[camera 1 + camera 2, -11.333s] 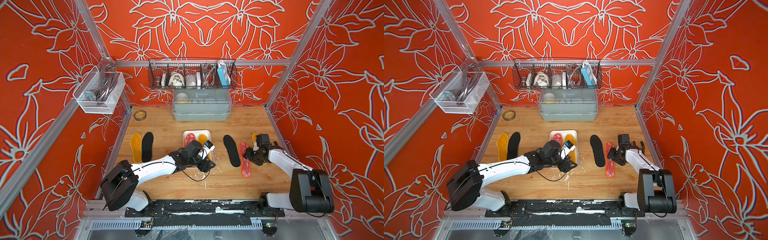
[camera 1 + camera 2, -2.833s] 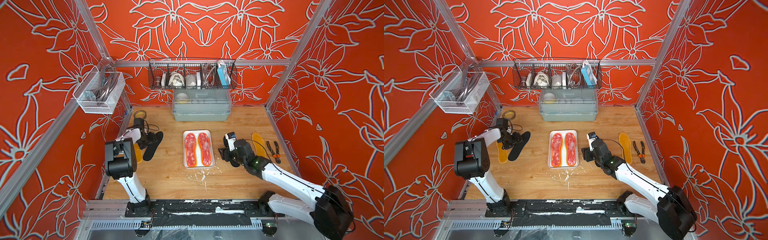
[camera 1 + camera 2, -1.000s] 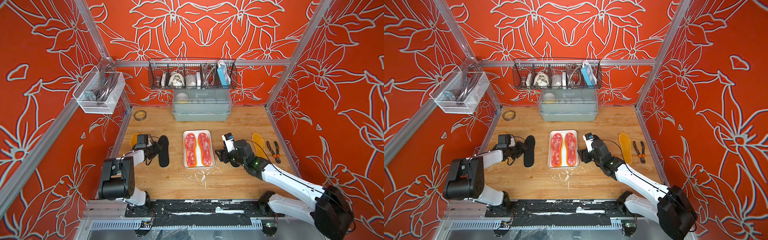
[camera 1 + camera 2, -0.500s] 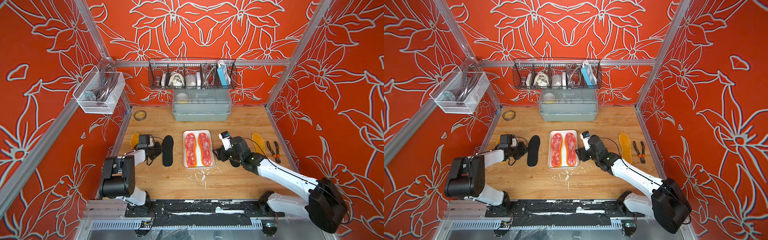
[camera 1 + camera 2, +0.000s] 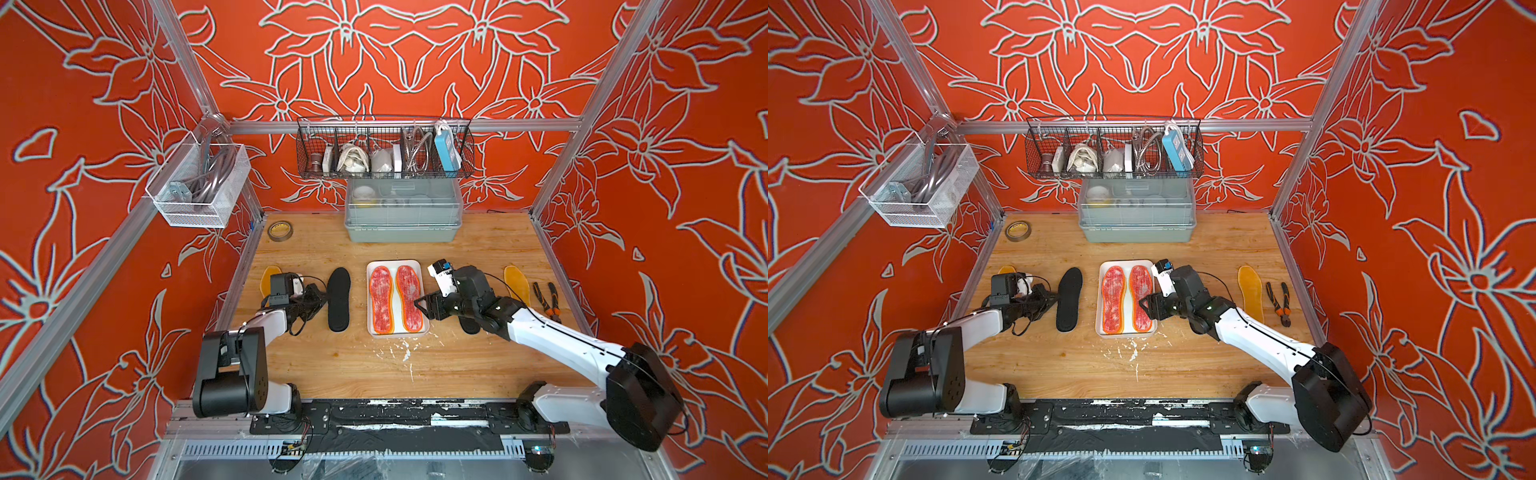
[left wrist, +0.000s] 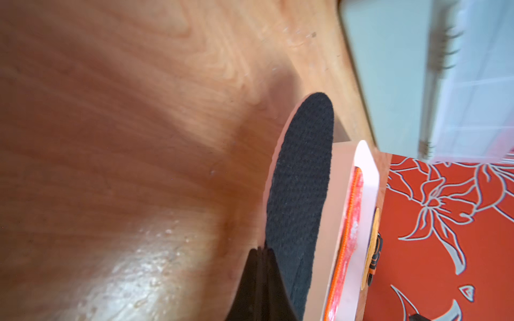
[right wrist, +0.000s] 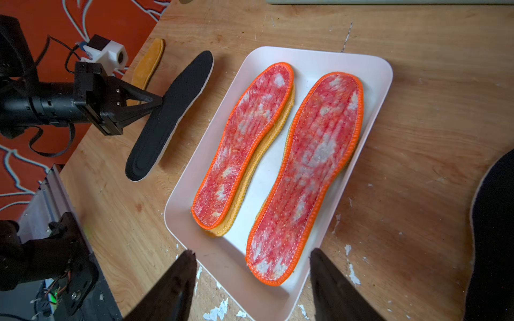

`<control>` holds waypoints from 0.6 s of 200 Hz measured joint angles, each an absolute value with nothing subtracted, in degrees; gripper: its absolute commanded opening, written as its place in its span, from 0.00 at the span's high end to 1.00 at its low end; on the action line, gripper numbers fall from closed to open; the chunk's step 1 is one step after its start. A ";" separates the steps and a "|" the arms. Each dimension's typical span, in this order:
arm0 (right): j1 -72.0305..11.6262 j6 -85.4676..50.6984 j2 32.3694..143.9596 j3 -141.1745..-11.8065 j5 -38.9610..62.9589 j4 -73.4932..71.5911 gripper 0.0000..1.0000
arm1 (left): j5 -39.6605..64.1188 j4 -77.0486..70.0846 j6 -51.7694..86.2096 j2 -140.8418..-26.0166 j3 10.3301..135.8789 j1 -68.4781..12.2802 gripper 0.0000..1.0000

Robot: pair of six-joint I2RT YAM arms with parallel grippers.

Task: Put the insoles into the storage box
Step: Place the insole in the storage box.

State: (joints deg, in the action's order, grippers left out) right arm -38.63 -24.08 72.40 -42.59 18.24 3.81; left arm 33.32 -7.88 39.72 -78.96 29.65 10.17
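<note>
left gripper [image 7: 160,99]: jaws shut to a point, low over the table [image 5: 353,365], tips pinching the long edge of the black insole [image 7: 169,111]
black insole: held up off the wood by the left gripper, just beside the storage box [image 7: 319,57], outside it and along its long wall
right gripper [image 7: 251,261]: jaws apart and empty, hovering over a near corner of the box, above the heel end of one of the red-and-white insoles [image 7: 306,172]
step in hand: getting the black insole over the box wall; by the count below, about half the task looks done
next move: as I judge it, the left gripper needs to keep its hold on that thin edge, with a lift clear of the rim, then a lay-down onto the nearer stack; the right gripper should keep off the box meanwhile so the two do not meet
red-and-white insoles: two, side by side in the box
amber insoles: four; one under each red one (its edge [image 7: 247,180] is plain under one, only a sliver shows under the other), one on the far side of the left gripper from the box [image 5: 270,276], one well apart on the opposite side [image 5: 516,284]
black insoles: two, both outside; the second black insole [image 7: 495,222] is mostly hidden beneath the right arm [image 5: 552,336]
in the box, outside it: four, four
pliers [image 5: 548,301]: one pair, just beside the amber insole on that side
tape roll [image 5: 279,230]: one, near a back corner
grey-green bin [image 5: 403,235]: one, at the back wall
wire baskets [image 5: 384,145]: two, hung on the walls
</note>
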 measured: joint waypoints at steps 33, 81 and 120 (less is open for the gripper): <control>-38.63 -24.71 73.34 -43.13 19.14 3.84 0.33 | 33.32 -8.12 40.84 -74.30 28.51 10.20 1.00; -38.63 -24.56 73.30 -43.22 18.81 4.36 0.31 | 32.99 -6.46 42.33 -69.69 28.36 9.37 1.00; -38.63 -22.26 70.28 -41.54 15.33 4.47 0.16 | 29.43 -3.95 43.55 -64.34 28.38 2.68 1.00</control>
